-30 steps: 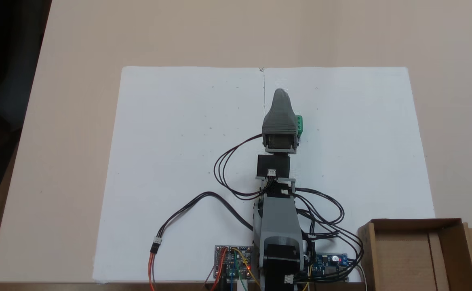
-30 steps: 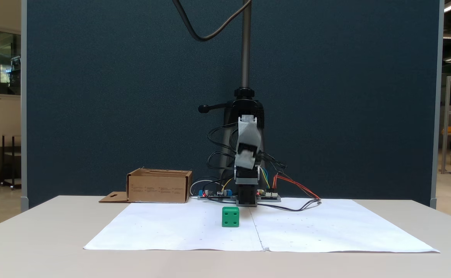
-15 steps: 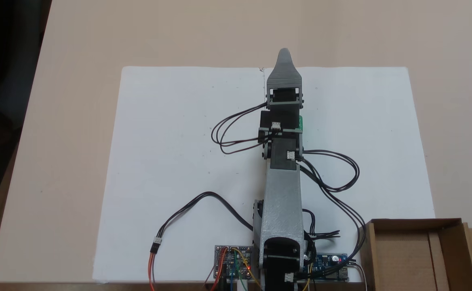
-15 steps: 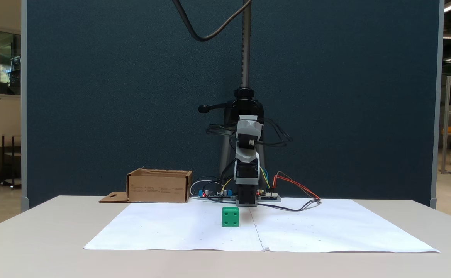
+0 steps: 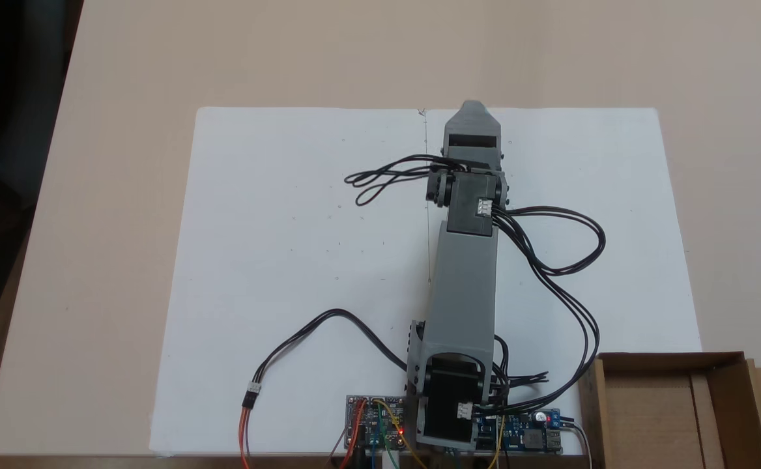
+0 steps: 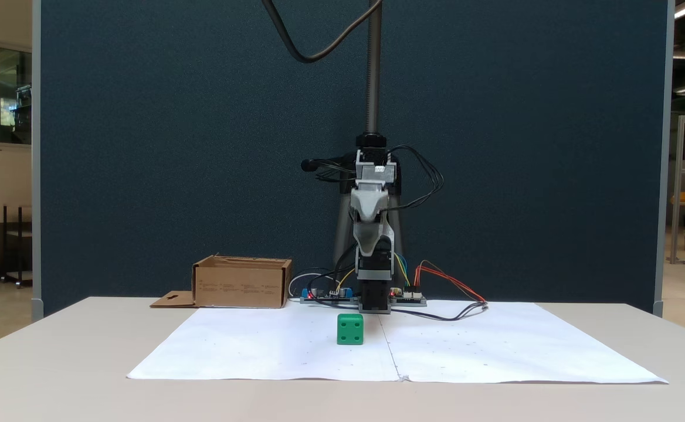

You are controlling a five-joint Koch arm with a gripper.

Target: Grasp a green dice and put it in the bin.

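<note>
The green dice (image 6: 350,329) sits on the white paper, well below and slightly left of my gripper (image 6: 368,248) in the fixed view from the front. From above, the raised arm covers the dice, and my gripper (image 5: 472,108) reaches out over the paper's far edge. Its jaws lie one behind the other, so open or shut is unclear, and I see nothing held. The bin (image 5: 667,410) is a brown cardboard box at the bottom right beside the arm's base. The bin (image 6: 241,282) stands back left in the front view, its flap (image 6: 172,299) flat on the table.
Two white paper sheets (image 5: 289,260) cover the beige table (image 5: 107,195). Circuit boards (image 5: 375,422) and looping black cables (image 5: 569,260) lie around the arm's base. A camera pole (image 6: 372,64) rises behind the arm in front of a dark blue partition (image 6: 172,146).
The arm has stretched forward and lifted; the gripper has tilted but stayed at about the same spot and height. From above the dice is now covered. The dice has not moved.
</note>
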